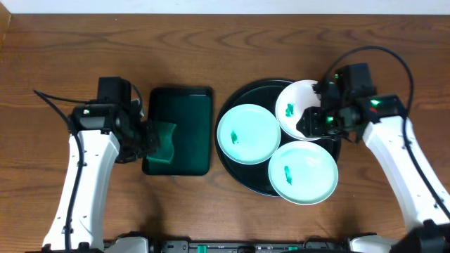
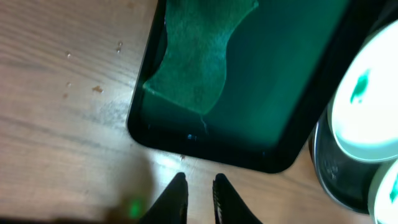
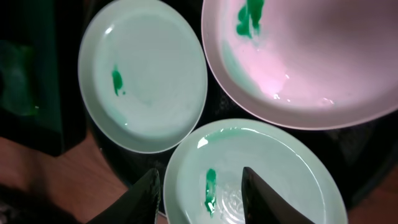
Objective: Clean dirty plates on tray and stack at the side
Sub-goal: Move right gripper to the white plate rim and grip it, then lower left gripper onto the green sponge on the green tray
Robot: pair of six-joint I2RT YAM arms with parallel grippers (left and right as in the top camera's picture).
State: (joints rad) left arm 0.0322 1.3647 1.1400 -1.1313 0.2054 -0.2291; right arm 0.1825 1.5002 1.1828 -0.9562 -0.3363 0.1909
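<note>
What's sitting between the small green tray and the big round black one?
Only a thin strip of bare wooden table separates the green tray from the black tray, seen in the overhead view.

No writing, label, brand, number or sign can be read on the plates (image 1: 246, 133), the black tray (image 1: 256, 88) or the green tray (image 1: 190, 119).

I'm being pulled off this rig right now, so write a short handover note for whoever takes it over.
Left end effector: nearly shut, empty, over the table short of the green tray; the sponge lies in it, ungrasped.
Right end effector: open, empty, above the plates.
All three sit on the black tray, each smeared green.
Done: nothing wiped, nothing stacked.
To do: take sponge, wipe each plate, stack them beside the tray.
</note>
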